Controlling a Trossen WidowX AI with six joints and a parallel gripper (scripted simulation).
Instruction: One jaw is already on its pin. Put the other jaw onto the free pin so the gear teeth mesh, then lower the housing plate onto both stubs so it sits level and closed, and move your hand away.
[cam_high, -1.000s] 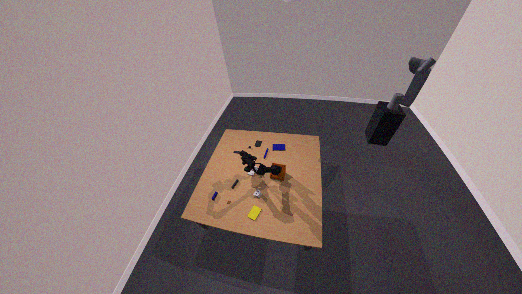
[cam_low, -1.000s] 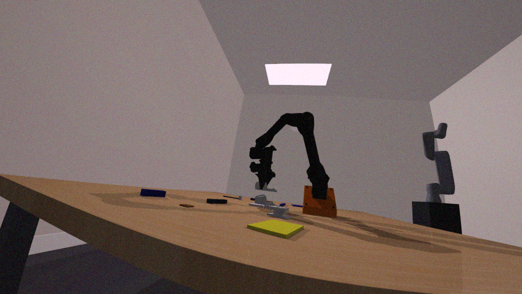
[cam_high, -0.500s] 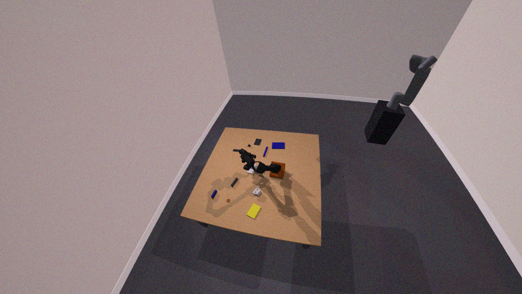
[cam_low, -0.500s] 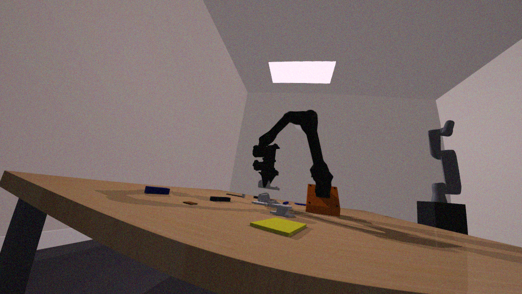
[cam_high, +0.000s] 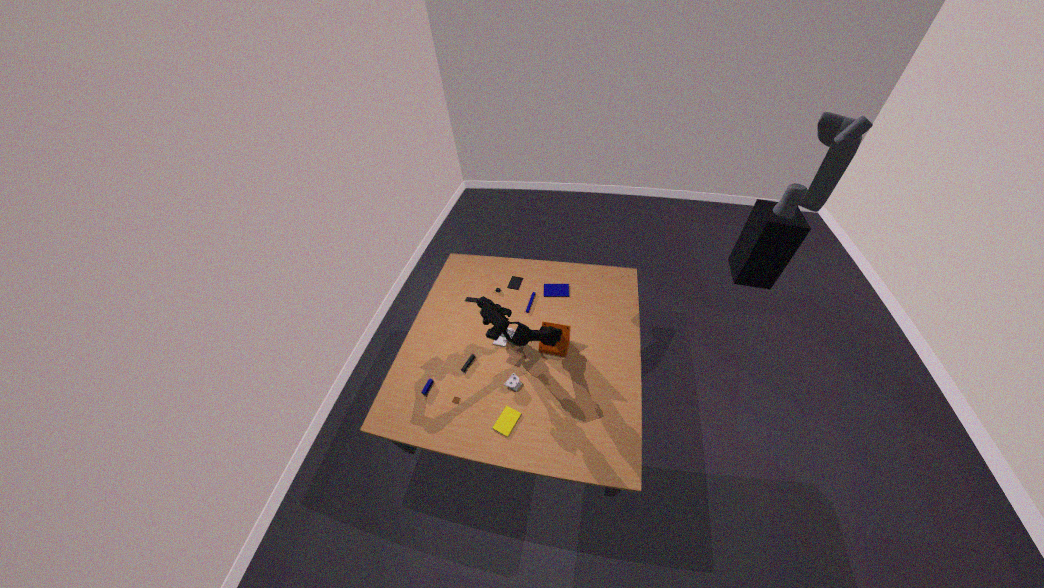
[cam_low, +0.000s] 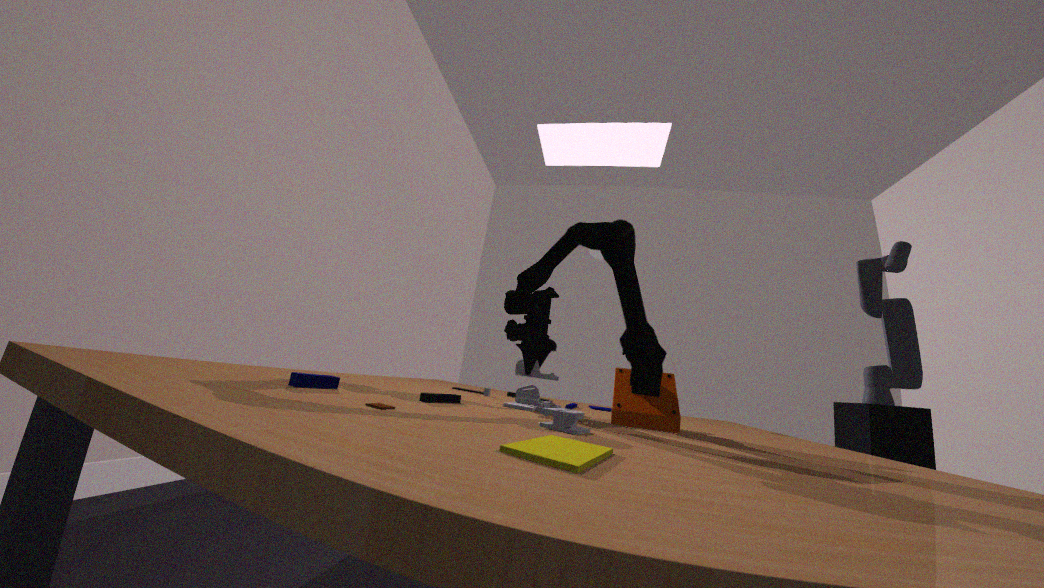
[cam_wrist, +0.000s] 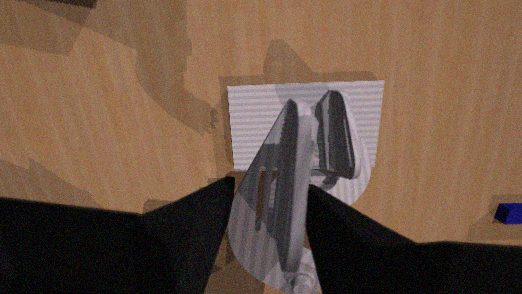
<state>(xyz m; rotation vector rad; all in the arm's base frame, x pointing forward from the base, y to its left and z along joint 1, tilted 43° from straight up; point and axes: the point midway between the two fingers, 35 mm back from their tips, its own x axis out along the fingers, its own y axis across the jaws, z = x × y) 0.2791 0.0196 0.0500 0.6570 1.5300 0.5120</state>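
Note:
My gripper (cam_wrist: 269, 189) (cam_low: 535, 371) is shut on a grey gripper jaw (cam_wrist: 296, 200) (cam_low: 547, 376), held in the air above the white base plate (cam_wrist: 255, 110) (cam_high: 499, 341). The other jaw (cam_wrist: 337, 137) (cam_low: 527, 395) stands on the base, to the right of the held jaw in the wrist view. The two look close together there, but the exterior view shows a height gap between them. The held jaw hides the free pin. A light grey part with dark round marks, seemingly the housing plate (cam_high: 513, 381) (cam_low: 562, 413), is apart from the base, towards the yellow plate.
The arm's orange mount (cam_high: 563, 346) (cam_low: 626, 409) is close by. A yellow plate (cam_high: 507, 421) (cam_low: 556, 452), black block (cam_high: 468, 363) (cam_low: 439, 398), blue block (cam_high: 427, 387) (cam_low: 314, 380) and brown chip (cam_high: 455, 400) lie around. A blue bar (cam_high: 530, 302) and blue plate (cam_high: 555, 289) lie farther back.

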